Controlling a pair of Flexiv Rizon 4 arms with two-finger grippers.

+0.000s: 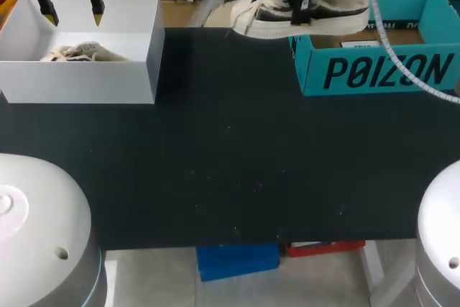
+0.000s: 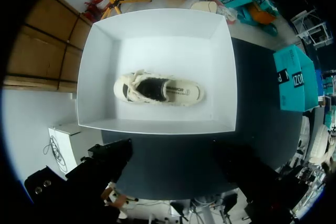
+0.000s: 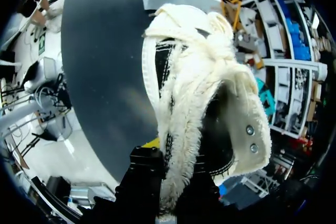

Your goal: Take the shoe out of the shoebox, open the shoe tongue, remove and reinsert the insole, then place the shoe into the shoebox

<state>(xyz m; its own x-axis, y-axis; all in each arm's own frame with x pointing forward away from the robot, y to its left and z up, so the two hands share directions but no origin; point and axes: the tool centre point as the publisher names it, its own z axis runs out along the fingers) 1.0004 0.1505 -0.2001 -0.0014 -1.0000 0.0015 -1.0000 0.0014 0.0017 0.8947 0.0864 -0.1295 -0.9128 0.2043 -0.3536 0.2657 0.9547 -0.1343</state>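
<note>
From above, our left tool [image 1: 72,11] hangs spread over the white box [image 1: 79,80] at the surface's [image 1: 230,163] far left. Our right tool [image 1: 291,9] pinches the cream shoe [image 1: 345,14] aloft by the teal shoebox's [image 1: 381,70] left end. The left wrist shows a second shoe [image 2: 157,90] lying mid-box. In the right wrist, the cream shoe [image 3: 199,93] sits clamped between our fingers.

I log the raised shoe [image 1: 302,12] as cream with black side panels. Far-left box [image 1: 79,80] white, boxed shoe [image 1: 80,53] inside cream. Far-right shoebox [image 1: 381,70] teal with black lettering; table [image 1: 230,163] black.

Shoe [image 1: 80,52] inside left box [image 1: 79,83]
</note>
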